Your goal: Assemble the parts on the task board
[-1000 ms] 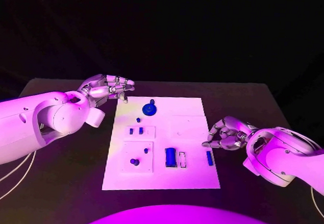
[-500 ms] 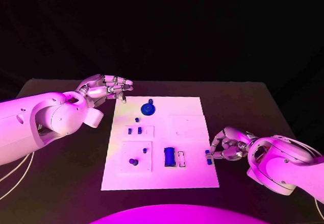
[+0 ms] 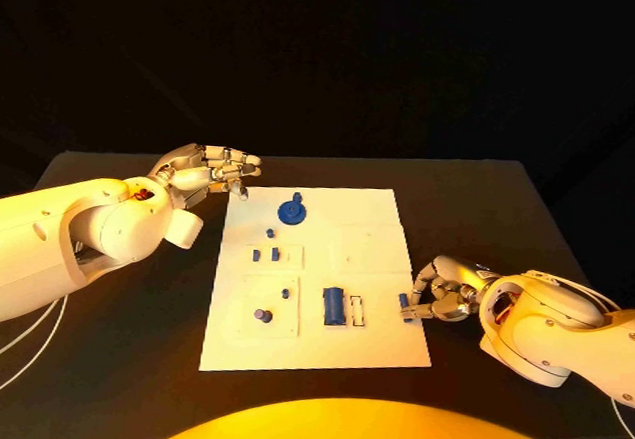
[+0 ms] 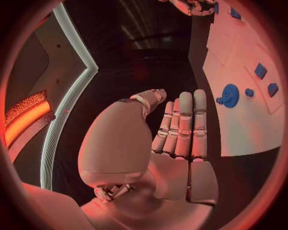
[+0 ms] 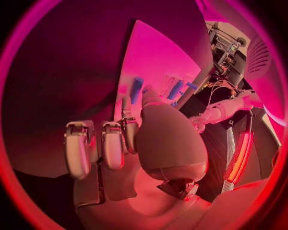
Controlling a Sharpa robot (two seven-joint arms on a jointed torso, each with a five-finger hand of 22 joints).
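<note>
Right hand [image 3: 443, 289] at board's [image 3: 367, 358] right edge, fingertips on small blue part [image 3: 405, 302], grip unclear. Left hand [image 3: 205, 170] empty, fingers together, at far-left corner.

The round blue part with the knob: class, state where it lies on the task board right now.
In the head view, the round blue part lies near the far edge of the task board, towards its left side, close to the left hand.
</note>
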